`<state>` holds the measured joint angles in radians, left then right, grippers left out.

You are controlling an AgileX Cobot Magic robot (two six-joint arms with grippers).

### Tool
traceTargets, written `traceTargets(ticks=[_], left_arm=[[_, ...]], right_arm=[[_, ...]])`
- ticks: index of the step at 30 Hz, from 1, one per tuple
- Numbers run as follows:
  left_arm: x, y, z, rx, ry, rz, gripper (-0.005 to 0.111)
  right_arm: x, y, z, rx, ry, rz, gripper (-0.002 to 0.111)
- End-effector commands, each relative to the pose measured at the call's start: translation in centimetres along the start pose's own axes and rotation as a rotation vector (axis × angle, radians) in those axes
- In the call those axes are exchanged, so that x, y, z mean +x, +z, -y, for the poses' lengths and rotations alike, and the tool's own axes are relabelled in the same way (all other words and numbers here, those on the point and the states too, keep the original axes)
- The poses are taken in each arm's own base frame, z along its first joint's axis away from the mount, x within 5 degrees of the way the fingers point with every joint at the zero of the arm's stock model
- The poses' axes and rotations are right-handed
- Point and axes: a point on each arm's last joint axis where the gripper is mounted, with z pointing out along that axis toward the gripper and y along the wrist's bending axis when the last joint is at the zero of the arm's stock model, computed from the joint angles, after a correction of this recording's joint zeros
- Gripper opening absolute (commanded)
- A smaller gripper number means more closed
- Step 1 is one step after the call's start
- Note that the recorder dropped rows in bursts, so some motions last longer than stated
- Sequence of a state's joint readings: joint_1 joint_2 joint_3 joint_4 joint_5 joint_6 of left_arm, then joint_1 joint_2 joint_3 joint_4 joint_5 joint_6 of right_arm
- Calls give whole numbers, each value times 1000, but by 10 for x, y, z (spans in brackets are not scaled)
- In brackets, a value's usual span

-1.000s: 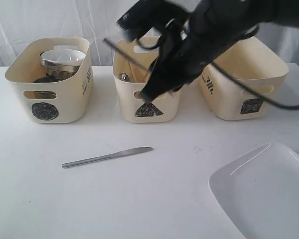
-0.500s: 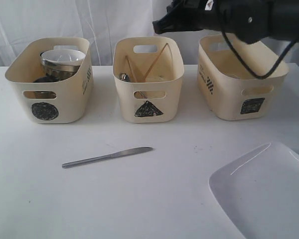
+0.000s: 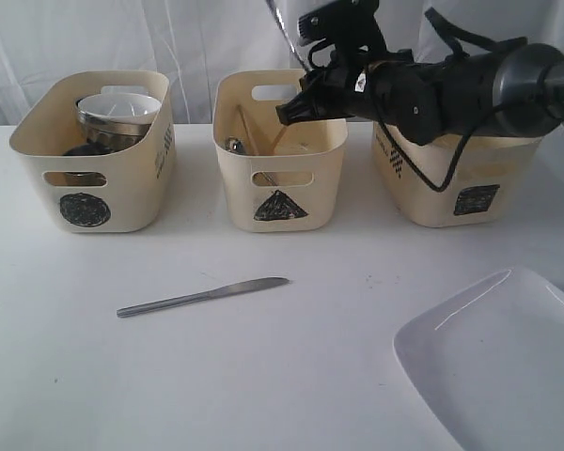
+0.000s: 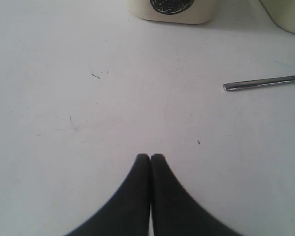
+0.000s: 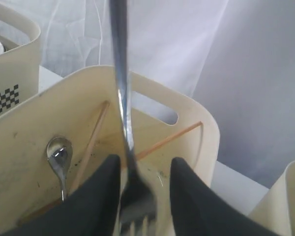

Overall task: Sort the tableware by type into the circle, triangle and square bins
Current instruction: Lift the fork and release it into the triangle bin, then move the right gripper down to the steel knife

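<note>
My right gripper (image 3: 289,111) (image 5: 145,160) hangs over the rim of the triangle tub (image 3: 280,178) (image 5: 196,123). Its fingers stand apart. A steel fork (image 5: 123,98) lies between them, blurred and leaning on one finger, with a gap to the other. The fork's handle (image 3: 275,19) sticks up past the gripper. A spoon (image 5: 59,152) and chopsticks (image 5: 91,142) lie in that tub. A steel knife (image 3: 202,296) (image 4: 263,82) rests on the table. My left gripper (image 4: 150,156) is shut and empty over the bare table, out of the exterior view.
The circle tub (image 3: 94,178) (image 4: 172,10) at the left holds steel mugs and bowls (image 3: 117,113). The square tub (image 3: 456,178) stands at the right, partly behind my right arm. A large white plate (image 3: 508,366) lies at the front right corner.
My right arm swung up from in front of the triangle tub, then came back down over its rim with the fork between its fingers. Knife, plate and left gripper have not moved.
</note>
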<state>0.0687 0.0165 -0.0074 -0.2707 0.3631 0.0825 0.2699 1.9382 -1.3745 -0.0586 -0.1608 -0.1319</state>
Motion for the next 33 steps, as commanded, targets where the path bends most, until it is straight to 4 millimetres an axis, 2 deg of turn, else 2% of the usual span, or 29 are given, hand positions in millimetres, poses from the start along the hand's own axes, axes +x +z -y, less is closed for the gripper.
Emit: traceTargets(ticks=[1, 5, 9, 13, 16, 18, 20, 25, 27, 30, 33], left_arm=[[5, 1, 1, 14, -14, -40, 0], [5, 1, 1, 14, -14, -40, 0], [5, 1, 1, 14, -14, -40, 0], [5, 1, 1, 14, -14, -40, 0], [5, 1, 1, 14, -14, -40, 0], [5, 1, 1, 14, -14, -40, 0], [5, 1, 1, 14, -14, -40, 0], [5, 1, 1, 14, -14, -40, 0], [5, 1, 1, 14, -14, -40, 0], [5, 1, 1, 14, -14, -40, 0], [5, 1, 1, 14, -14, -40, 0]], right_arm=[[-7, -9, 5, 7, 16, -22, 34], [-11, -22, 6, -4, 16, -120, 34], [-30, -64, 9, -34, 68, -292, 32], [-23, -73, 7, -58, 69, -406, 32], [-13, -75, -10, -174, -1, -524, 32], [-9, -78, -32, -330, -45, -566, 32], [-11, -83, -55, -488, -90, -559, 32], [-21, -94, -104, -707, -193, -465, 32], [-22, -94, -124, -739, -250, -423, 32], [-19, -84, -146, -708, -273, -364, 32], [-4, -68, -161, -689, -281, -366, 32]])
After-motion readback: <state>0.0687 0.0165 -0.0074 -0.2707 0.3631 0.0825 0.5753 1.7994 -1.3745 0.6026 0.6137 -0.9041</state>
